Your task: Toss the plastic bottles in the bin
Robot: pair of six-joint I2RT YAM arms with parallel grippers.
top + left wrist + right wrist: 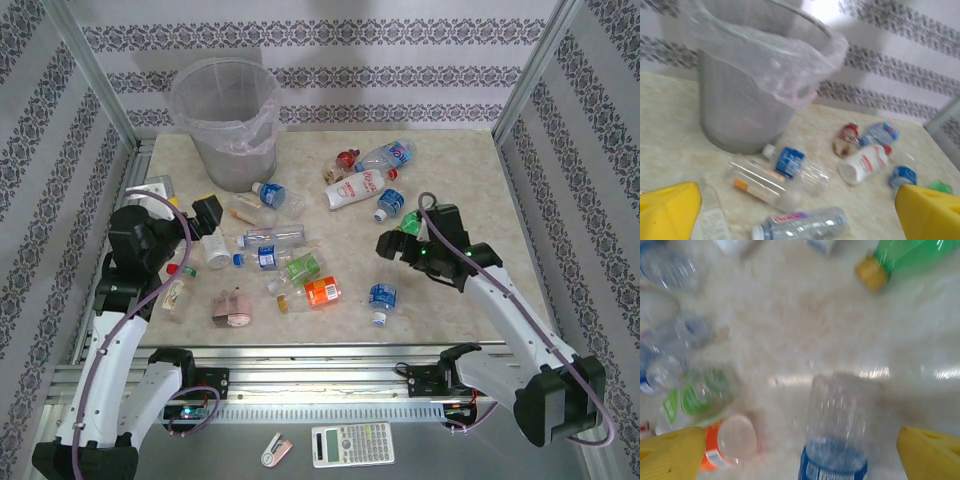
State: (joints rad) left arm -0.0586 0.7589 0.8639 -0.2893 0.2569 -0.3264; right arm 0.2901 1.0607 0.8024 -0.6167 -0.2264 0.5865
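From above, plastic bottles (357, 187) lie scattered across the table (480, 180), the bin (225, 150) standing at its far left. Left wrist: left gripper (799, 212) spread wide, empty, facing the bin. Right wrist (blurry): right gripper (800, 455) wide apart, a blue-labelled bottle (836, 440) below.

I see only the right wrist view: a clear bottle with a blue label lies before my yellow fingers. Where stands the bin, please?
Observer: The bin stands upright at the far left of the table.
Operator: Does the left gripper hold something?
Observer: No, the left gripper is open and empty, facing the bin.
Operator: Is any bottle near the bin?
Observer: Yes, a blue-label bottle lies close to its base.
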